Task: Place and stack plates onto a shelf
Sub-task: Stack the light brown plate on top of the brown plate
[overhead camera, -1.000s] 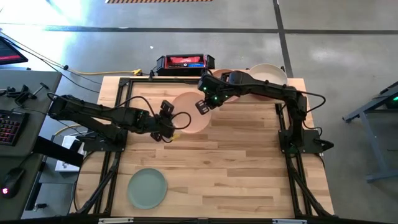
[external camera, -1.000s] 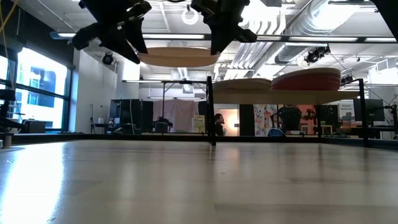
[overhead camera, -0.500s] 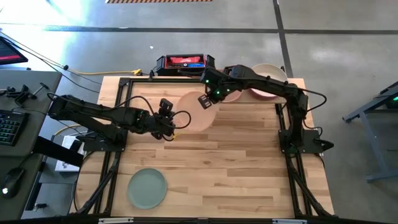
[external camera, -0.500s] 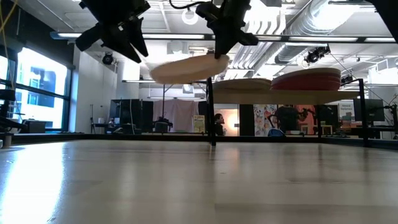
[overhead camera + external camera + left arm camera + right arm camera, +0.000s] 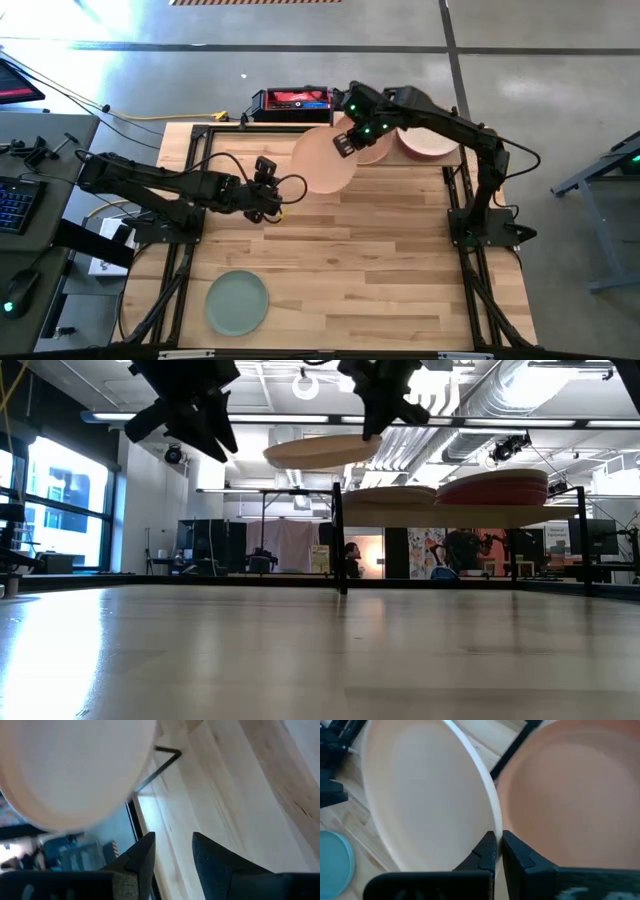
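My right gripper (image 5: 345,142) is shut on a pale pink plate (image 5: 322,160) and carries it in the air just left of the shelf (image 5: 440,516), a little above the shelf's plates. A tan plate (image 5: 570,795) lies on the shelf's left half. A stack topped by a cream plate over an orange-red one (image 5: 492,488) lies on its right half. My left gripper (image 5: 172,855) is open and hovers left of the carried plate without touching it. A mint green plate (image 5: 237,303) lies flat near the table's near left corner. My right gripper (image 5: 496,851) pinches the pale pink plate by its rim (image 5: 493,820), on the side toward the shelf, one finger on the upper face and one under it. The fingers come slanting down from the far right. The plate (image 5: 322,452) is lifted clear and slightly tilted, its shelf side higher.
A red and black box (image 5: 295,100) sits beyond the table's far edge. Black frame rails run along the table's left and right sides. The shelf's black leg (image 5: 338,540) stands close under the carried plate. The wooden tabletop (image 5: 380,260) between the arms is bare.
The plate was between both grippers; it has come away from my left gripper, which has stayed about where it was. My right gripper has carried the plate toward the far right, to the shelf, and slightly up. The plate tipped on the way and is still slightly tilted, its shelf side higher.
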### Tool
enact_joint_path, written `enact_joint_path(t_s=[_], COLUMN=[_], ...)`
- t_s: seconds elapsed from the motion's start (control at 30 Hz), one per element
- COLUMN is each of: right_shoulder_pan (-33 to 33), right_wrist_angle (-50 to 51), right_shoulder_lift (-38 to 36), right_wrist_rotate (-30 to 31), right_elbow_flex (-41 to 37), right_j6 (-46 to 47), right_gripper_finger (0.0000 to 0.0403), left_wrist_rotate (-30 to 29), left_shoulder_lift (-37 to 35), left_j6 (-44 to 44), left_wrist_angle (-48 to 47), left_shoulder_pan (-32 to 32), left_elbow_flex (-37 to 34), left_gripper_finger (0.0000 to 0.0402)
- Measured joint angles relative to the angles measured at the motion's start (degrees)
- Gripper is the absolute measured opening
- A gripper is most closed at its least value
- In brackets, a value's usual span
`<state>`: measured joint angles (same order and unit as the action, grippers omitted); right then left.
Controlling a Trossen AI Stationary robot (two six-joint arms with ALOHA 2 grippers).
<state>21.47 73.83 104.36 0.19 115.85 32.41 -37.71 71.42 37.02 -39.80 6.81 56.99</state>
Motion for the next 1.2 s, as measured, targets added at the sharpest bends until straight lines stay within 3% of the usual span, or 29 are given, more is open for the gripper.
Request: enact_joint_path(t_s=[0.43, 0.9, 1.2], right_shoulder_pan=[13.9, 32.3, 37.3], right_wrist_angle=[4.5, 9.2, 9.2], right_shoulder_lift=[-1.6, -1.6, -1.6], right_wrist_rotate=[-9.6, -20.5, -24.2], right_elbow_flex=[0.0, 0.0, -0.5], right_j6=[-10.5, -25.1, -30.3], right_gripper_finger=[0.0000, 0.0000, 0.0000], left_wrist_rotate=[0.0, 2.6, 2.6], left_shoulder_lift=[0.0, 0.0, 0.0], left_j6=[-17.9, -32.4, -42.5], left_wrist_angle=[-5.7, -5.8, -5.4], left_shoulder_pan=[-5.2, -9.0, -11.7], left_elbow_flex=[0.0, 0.0, 0.0], left_gripper_finger=[0.0118, 0.0117, 0.0117])
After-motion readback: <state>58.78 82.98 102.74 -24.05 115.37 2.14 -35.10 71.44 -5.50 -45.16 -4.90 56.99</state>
